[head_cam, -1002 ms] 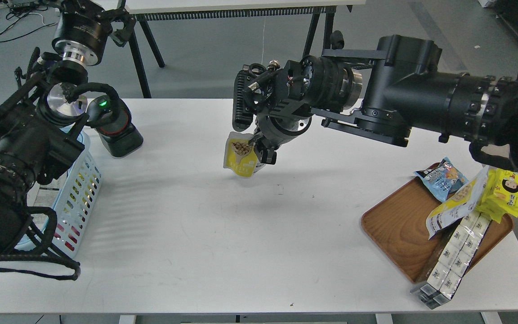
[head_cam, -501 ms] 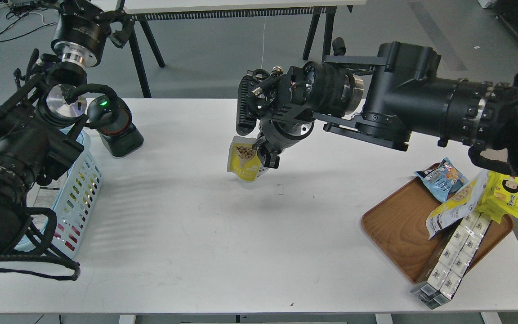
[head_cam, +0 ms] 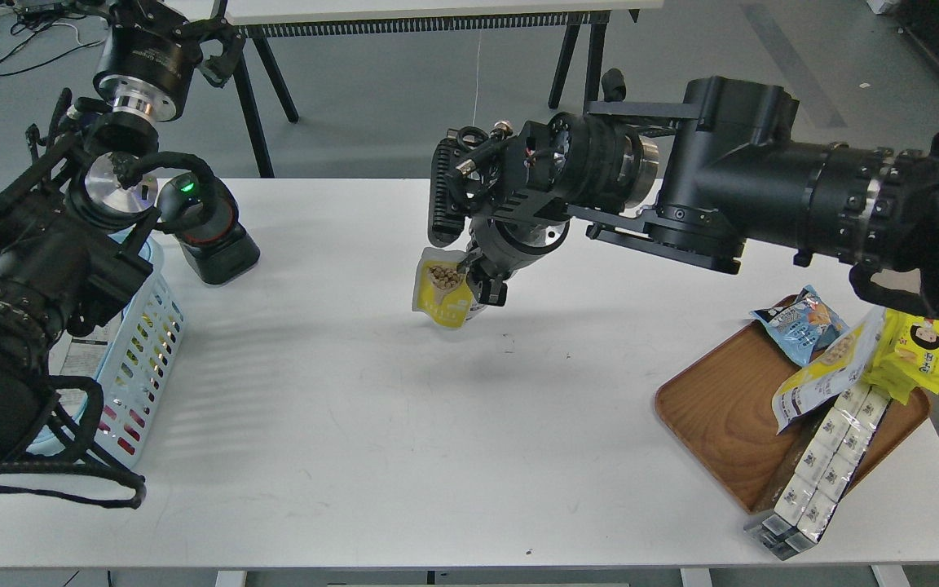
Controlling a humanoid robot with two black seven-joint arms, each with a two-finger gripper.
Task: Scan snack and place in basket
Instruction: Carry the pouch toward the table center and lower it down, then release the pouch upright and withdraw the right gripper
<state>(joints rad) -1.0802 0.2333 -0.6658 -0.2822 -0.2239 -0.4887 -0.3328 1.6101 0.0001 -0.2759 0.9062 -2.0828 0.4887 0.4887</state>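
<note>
The snack [head_cam: 439, 295], a small pouch with a yellow front picturing beige balls, hangs just above the white table [head_cam: 404, 424] near its middle. My right gripper [head_cam: 472, 275] is shut on the pouch's upper right edge, coming in from the right. The light blue basket [head_cam: 146, 338] stands at the table's left edge, mostly hidden behind my left arm. My left gripper [head_cam: 210, 42] is raised at the far left, beyond the table's back edge; it is dark and its fingers cannot be told apart.
A black scanner [head_cam: 207, 224] with a green light stands on the table right of the basket. A brown wooden tray [head_cam: 722, 416] at the front right holds a blue packet [head_cam: 800, 322], a longer yellow-white pouch [head_cam: 824, 371], yellow packets and white cartons.
My right gripper has shifted the pouch slightly right and down over the last second, then almost stopped. The left arm has not moved.
</note>
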